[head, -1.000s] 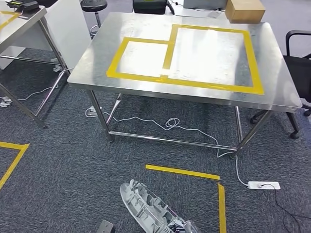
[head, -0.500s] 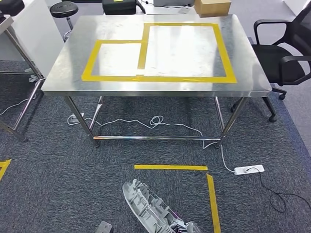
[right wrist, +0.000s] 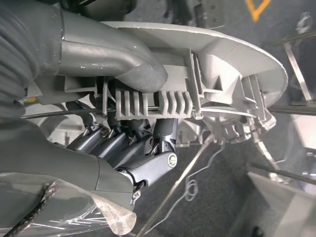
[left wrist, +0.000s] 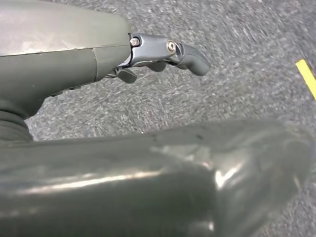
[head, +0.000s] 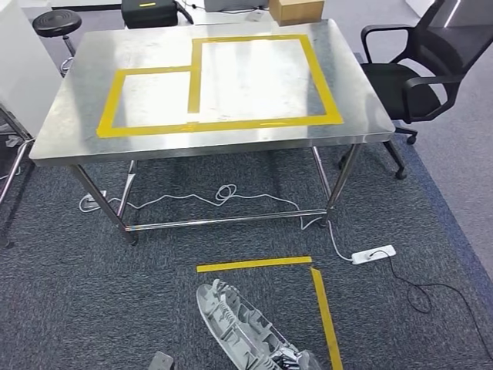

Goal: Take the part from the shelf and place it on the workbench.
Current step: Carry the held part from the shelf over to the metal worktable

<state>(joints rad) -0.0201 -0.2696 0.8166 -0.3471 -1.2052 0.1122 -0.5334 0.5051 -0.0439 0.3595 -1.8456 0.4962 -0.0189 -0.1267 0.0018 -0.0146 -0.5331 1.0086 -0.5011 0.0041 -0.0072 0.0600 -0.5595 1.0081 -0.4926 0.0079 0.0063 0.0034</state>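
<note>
- The steel workbench (head: 69, 116) stands on dark grey carpet (head: 69, 293), its top marked with two adjoining yellow tape rectangles (head: 197, 85).
- A cardboard box (head: 295, 9) sits at the far edge.
- A white power strip (head: 373, 253), cable (head: 226, 194) and yellow floor tape (head: 256, 264) lie on the carpet.

My right hand (right wrist: 123, 123) grips the ribbed grey plastic part (right wrist: 209, 74), thumb over its edge, dark fingers curled beneath. My left hand (left wrist: 111, 98) hangs free, fingers apart, holding nothing.

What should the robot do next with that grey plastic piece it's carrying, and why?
Probably walk forward toward the steel table. The right hand already grips the grey part, its fingers wrapped around it, but carpet and the yellow floor tape still lie between the robot and the table, so putting it down looks out of reach for now.
</note>
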